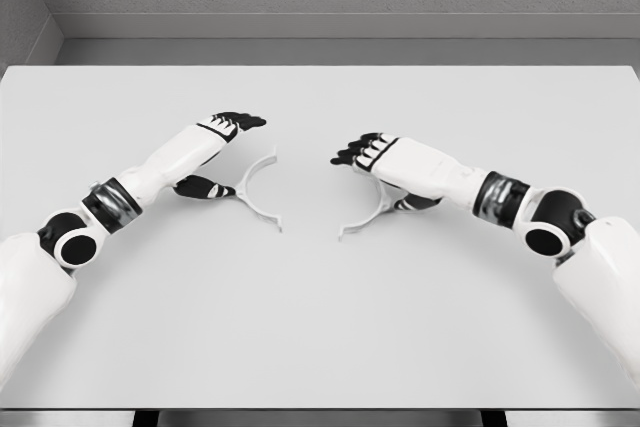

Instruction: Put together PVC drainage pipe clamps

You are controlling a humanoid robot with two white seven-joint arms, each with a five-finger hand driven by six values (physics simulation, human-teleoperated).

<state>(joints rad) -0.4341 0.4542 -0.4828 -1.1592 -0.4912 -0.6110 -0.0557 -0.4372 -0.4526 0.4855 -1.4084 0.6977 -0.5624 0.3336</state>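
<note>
Reaching inward over the counter (320,327), our left hand (222,152) sits left of centre, black fingers (243,121) extended toward the middle, thumb (203,187) low beside the left clamp half (255,187). We cannot tell whether it grips that piece or only touches it. Our right hand (385,162) mirrors it right of centre, fingers stretched flat, thumb tucked against the right clamp half (368,215); its hold is equally unclear. Both white half-rings lie flat near the counter's middle, open sides facing each other, a clear gap between them. Both white arms enter from the near corners.
</note>
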